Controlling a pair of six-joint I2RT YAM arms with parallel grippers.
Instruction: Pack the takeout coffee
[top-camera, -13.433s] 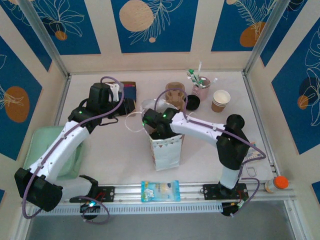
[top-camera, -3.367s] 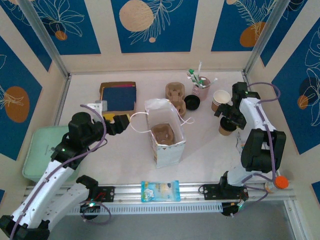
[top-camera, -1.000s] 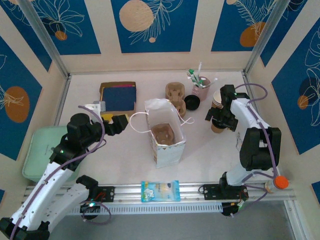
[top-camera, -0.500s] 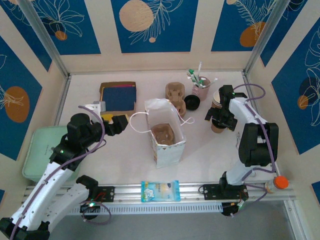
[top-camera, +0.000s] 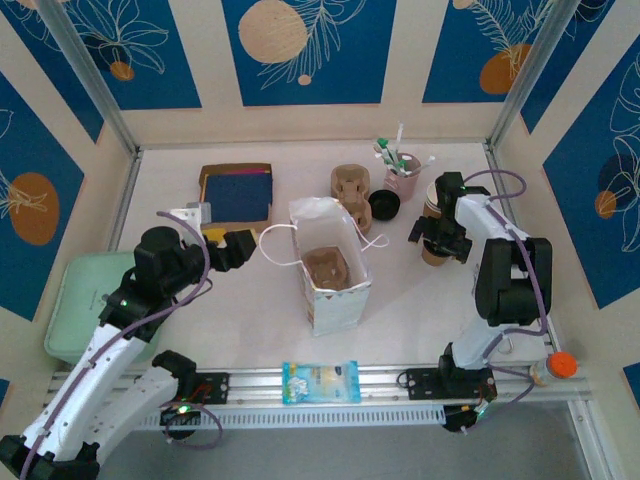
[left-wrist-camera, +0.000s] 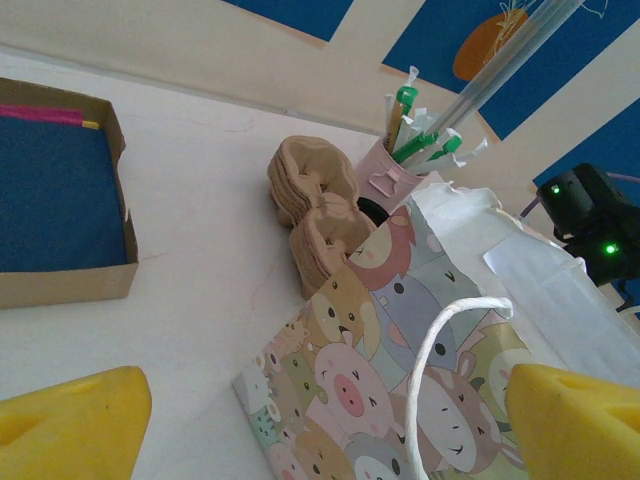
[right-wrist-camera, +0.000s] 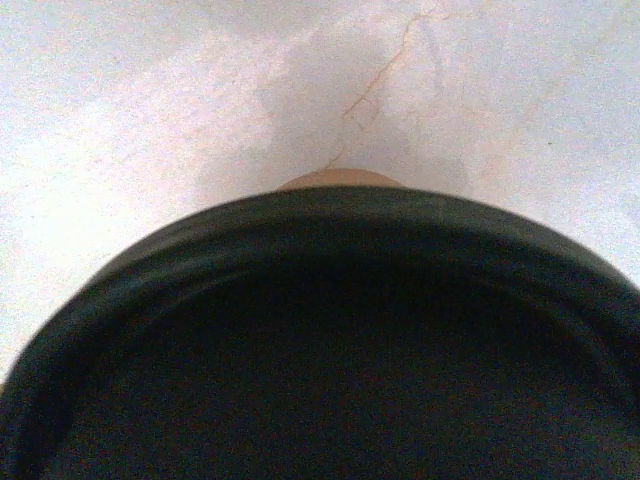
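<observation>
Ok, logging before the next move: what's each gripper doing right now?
Left gripper: open, holding nothing.
Right gripper: at the black-lidded takeout coffee; open or gripping cannot be told.

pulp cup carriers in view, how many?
2. One carrier sits inside the bag; a carrier pile stands behind the bag. The pile may nest several.

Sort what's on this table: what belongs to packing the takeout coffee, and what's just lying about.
For the job: takeout coffee cup, animal-print bag, pulp carrier inside it.
Lying about: blue-lined box, spare pulp carriers, pink stirrer cup, snack packet, green tray.
</observation>
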